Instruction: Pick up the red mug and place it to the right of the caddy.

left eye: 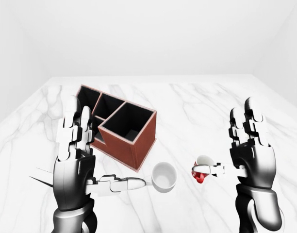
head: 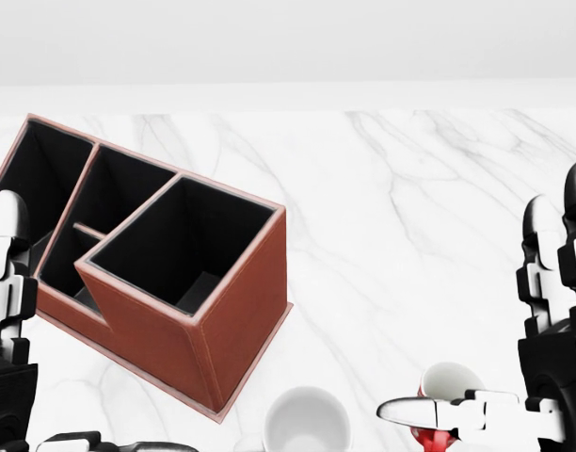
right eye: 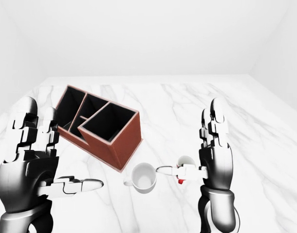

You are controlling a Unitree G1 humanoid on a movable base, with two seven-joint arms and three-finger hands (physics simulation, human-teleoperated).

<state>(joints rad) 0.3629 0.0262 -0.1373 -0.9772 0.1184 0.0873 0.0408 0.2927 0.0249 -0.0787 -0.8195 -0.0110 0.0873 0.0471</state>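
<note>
Right hand (left eye: 245, 158) is standing wide open, thumb lying across the red mug (left eye: 203, 171); left hand (left eye: 78, 167) is likewise spread, holding nothing.

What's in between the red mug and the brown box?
In the left-eye view, the white mug sits between the red mug and the caddy.
</note>
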